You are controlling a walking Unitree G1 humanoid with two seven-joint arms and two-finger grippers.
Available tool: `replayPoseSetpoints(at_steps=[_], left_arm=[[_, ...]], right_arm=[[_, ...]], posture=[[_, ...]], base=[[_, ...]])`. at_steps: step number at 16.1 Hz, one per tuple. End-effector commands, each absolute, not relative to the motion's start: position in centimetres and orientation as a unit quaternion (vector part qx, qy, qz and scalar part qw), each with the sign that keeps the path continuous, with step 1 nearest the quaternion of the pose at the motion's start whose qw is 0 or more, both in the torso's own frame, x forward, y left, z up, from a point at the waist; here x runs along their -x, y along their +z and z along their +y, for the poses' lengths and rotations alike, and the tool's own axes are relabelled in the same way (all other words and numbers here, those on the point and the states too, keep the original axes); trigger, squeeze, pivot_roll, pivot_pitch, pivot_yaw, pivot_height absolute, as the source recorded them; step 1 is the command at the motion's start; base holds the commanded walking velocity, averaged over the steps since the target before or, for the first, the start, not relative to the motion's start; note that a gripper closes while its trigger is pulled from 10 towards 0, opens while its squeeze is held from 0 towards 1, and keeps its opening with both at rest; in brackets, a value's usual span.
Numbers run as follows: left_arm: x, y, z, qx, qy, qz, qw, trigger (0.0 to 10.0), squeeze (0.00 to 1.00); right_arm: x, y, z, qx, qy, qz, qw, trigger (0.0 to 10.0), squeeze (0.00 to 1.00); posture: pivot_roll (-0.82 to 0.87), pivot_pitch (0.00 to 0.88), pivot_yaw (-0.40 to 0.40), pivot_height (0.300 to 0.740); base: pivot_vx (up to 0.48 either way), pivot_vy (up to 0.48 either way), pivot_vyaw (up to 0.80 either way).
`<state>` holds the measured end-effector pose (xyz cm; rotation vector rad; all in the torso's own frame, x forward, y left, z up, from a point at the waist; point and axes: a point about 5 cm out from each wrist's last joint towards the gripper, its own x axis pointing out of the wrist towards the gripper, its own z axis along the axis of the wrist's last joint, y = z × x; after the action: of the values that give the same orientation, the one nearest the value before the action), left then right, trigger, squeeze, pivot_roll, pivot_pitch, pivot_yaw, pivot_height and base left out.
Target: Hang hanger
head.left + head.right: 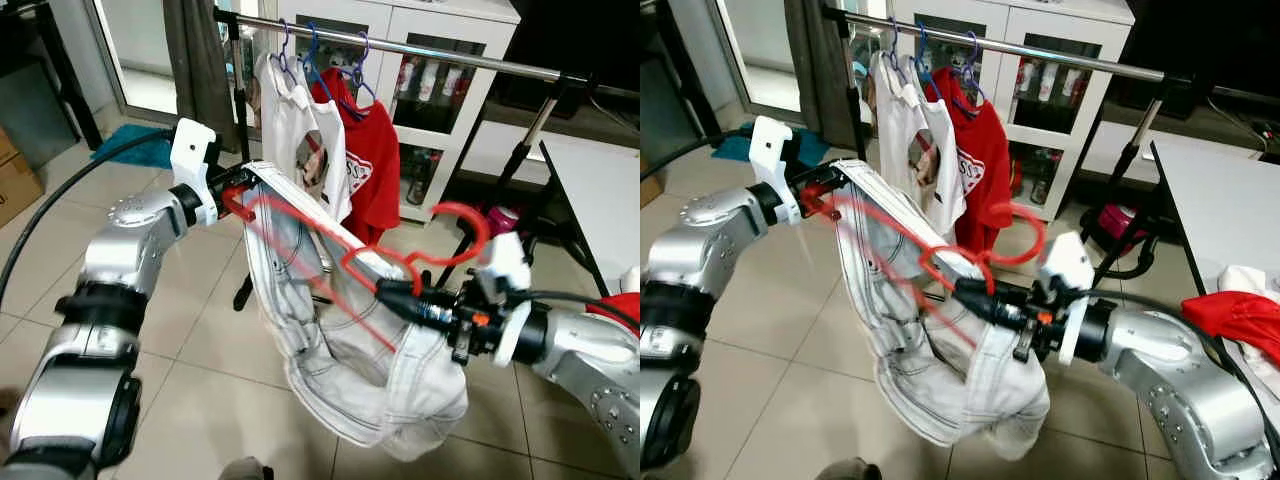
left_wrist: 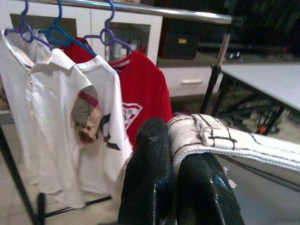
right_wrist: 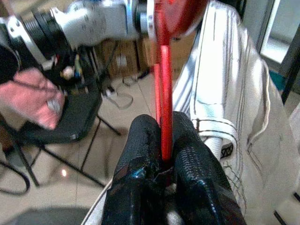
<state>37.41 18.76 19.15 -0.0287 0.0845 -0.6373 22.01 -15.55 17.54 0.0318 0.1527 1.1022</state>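
So both arms are up in front of the clothes rail (image 1: 430, 50) rn, holding a red hanger (image 1: 345, 262) w/ a white denim garment (image 1: 360, 370) draped on it, well below the rail and out in front of it. The left gripper (image 1: 232, 195) has its fingers pinched together on the garment's waistband; in the left wrist view the black fingers (image 2: 150, 183) are closed right up against the folded white fabric (image 2: 206, 133). The right gripper (image 1: 392, 291) is clamped on the hanger near the neck, just under the hook (image 1: 462, 222), and the right wrist view shows the thin red bar (image 3: 164, 108) squeezed between the two fingertips. The hook curls up above the right wrist, touching nothing. The garment sags in a big loose bag between the two grippers, above the tiled floor (image 1: 200, 340). On the rail, off to the left end, there's already two white shirts (image 1: 295, 130) and a red t-shirt (image 1: 372, 170) on blue/purple hangers (image 1: 315, 55). Behind that is a white cabinet (image 1: 440, 100) w/ bottles inside. A white worktop (image 1: 1220, 210) is off to the robot's right w/ some red cloth (image 1: 1235, 312) on it.
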Motion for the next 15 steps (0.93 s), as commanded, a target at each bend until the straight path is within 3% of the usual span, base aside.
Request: replayPoseSetpoints(at_steps=[1, 5, 7, 10, 13, 15], left_arm=[[-37.8, 22.5, 24.5, 0.052, -0.174, -0.03, 0.983, 0.0, 0.0], [-37.8, 20.4, 23.2, 0.078, -0.196, -0.003, 0.977, 0.0, 0.0], [-37.8, 20.1, 22.5, 0.08, -0.208, 0.0, 0.975, 0.0, 0.0], [-36.7, 18.3, 16.9, 0.055, -0.293, 0.016, 0.954, 0.0, 0.0], [-36.1, 17.6, 13.9, 0.041, -0.328, 0.023, 0.944, 0.0, 0.0], [-35.7, 16.4, 12.6, 0.032, -0.331, 0.044, 0.942, 0.0, 0.0]], right_arm=[[-21.8, 16.0, -17.9, -0.027, 0.481, 0.124, 0.867, 0.0, 0.0], [-23.5, 16.5, -18.6, -0.035, 0.397, 0.093, 0.912, 0.0, 0.0], [-23.8, 16.8, -18.5, -0.044, 0.391, 0.076, 0.916, 0.0, 0.0], [-25.5, 18.6, -17.5, -0.11, 0.329, -0.02, 0.938, 0.0, 0.0], [-26.2, 19.2, -17.0, -0.13, 0.3, -0.051, 0.943, 0.0, 0.0], [-26.9, 20.5, -17.5, -0.194, 0.264, -0.091, 0.941, 0.0, 0.0]], posture=[[-0.06, 0.0, -0.029, 0.74], [-0.07, 0.0, -0.02, 0.74], [-0.07, 0.0, -0.02, 0.74], [-0.07, 0.0, -0.028, 0.74], [-0.06, 0.0, -0.031, 0.74], [-0.06, 0.0, -0.031, 0.74]], base=[[0.0, 0.0, 0.0], [0.0, 0.0, 0.0], [0.0, 0.0, 0.0], [0.0, 0.0, 0.0], [0.0, 0.0, 0.0], [0.0, 0.0, 0.0]])
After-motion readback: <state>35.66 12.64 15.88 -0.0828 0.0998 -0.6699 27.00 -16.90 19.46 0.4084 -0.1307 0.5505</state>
